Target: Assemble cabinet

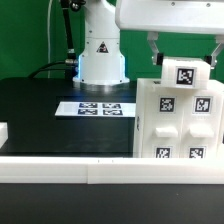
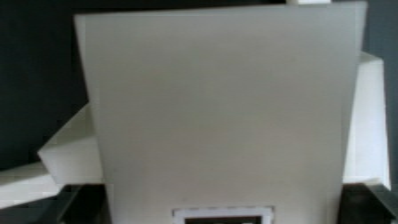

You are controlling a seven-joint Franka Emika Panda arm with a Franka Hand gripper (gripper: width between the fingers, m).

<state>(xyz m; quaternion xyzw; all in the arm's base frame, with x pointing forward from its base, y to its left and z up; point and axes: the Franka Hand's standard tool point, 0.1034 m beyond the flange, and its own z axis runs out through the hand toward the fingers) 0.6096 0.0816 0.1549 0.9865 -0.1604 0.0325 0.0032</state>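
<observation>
On the exterior view's right, the gripper (image 1: 183, 55) comes down from above onto the top of the cabinet (image 1: 178, 112). Its two fingers (image 1: 153, 52) hang far apart, one at each side of the cabinet's top part. It looks like they touch the sides there, but I cannot tell for sure if they squeeze it. In the wrist view the fingers show at the lower corners.

The table (image 1: 50, 115) is black. A white rail (image 1: 60, 171) runs along its front edge. The marker board (image 1: 96, 108) lies flat in the middle of the table, near the robot base (image 1: 100, 55). The base is white and has a triangle sticker on it. Behind it the wall is green.

The cabinet is white and stands upright on the table, near the front rail. Its front has four small black-and-white tags, and two plain white handles that stick out. In the wrist view, a big plain white face of the cabinet (image 2: 214, 100) fills most of the picture. A dark tag shows at its low edge, cut off.
</observation>
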